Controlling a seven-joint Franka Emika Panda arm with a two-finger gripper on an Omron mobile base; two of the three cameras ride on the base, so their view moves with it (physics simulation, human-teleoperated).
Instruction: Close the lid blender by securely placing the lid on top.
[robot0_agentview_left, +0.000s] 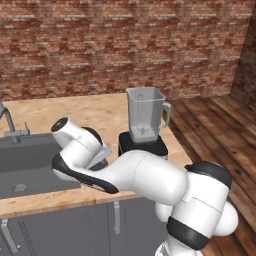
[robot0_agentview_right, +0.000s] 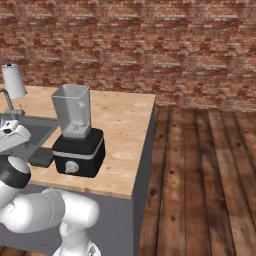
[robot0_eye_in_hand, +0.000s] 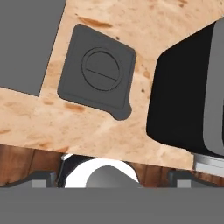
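One lid (robot0_eye_in_hand: 97, 72) is seen flat on the counter (robot0_eye_in_hand: 100, 127) in the hand view, between the sink (robot0_eye_in_hand: 26, 43) on the left and the blender (robot0_eye_in_hand: 183, 100) just to its right, apart from both. One blender stands near the counter's front edge, its jar (robot0_agentview_left: 144, 116) uncovered and its base partly hidden by the arm in the left base view. The gripper's fingers are wide apart, so it is open.

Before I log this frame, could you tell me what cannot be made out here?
- Blender base in the left base view: arm hides its front.
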